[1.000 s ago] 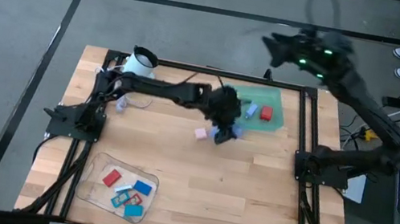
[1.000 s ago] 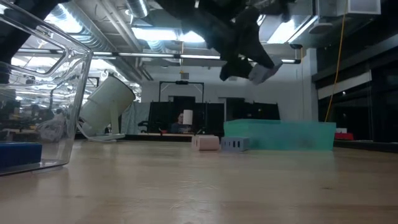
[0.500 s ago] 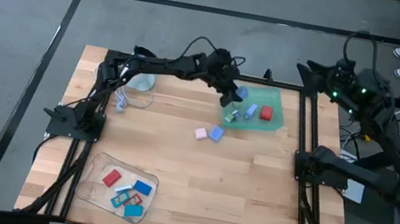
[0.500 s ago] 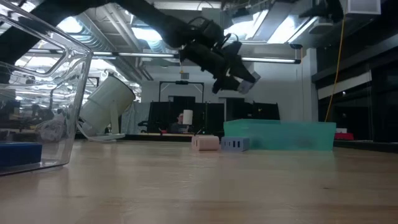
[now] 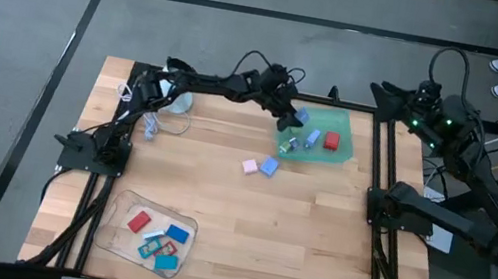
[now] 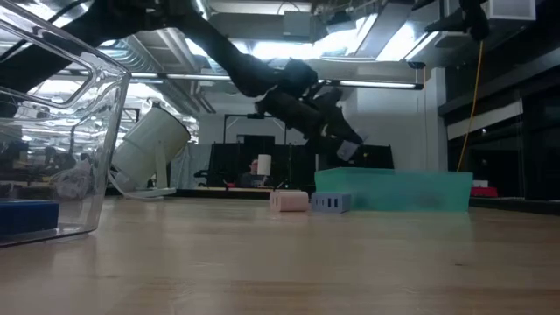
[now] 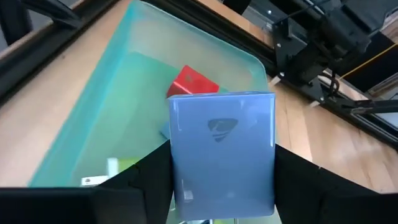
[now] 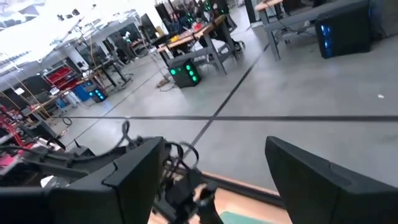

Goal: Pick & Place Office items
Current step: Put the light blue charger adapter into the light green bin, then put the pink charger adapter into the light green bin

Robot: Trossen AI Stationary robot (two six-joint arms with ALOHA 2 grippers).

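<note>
My left gripper (image 5: 291, 118) hangs over the left part of the teal tray (image 5: 340, 153) at the table's far side, shut on a light blue block (image 7: 222, 149). In the tray lie a red block (image 5: 332, 140), another light blue piece (image 5: 312, 137) and a small green piece (image 5: 290, 146). A pink block (image 5: 250, 166) and a blue block (image 5: 269, 165) rest on the wood just in front of the tray. My right gripper (image 8: 211, 180) is raised beyond the table's far right corner, open and empty. My left gripper pinches the light blue block by two opposite sides (image 7: 177, 155) between its two fingers (image 7: 149, 177). The fingers slant downward from the table's left. The block is lifted clear above the tray (image 7: 112, 99), its flat face with a small emblem turned toward the wrist camera.
A clear container (image 5: 129, 203) at the near left holds red, blue and teal pieces. A white lamp-like device stands at the far left beside a white cord (image 5: 150, 125). Black frame rails run along the table's left and right sides.
My left gripper has carried the light blue block from above the pink and blue blocks toward the far edge and down, to over the tray; it stays shut on it. My right arm has drawn back toward the table's right edge and sunk a little.
</note>
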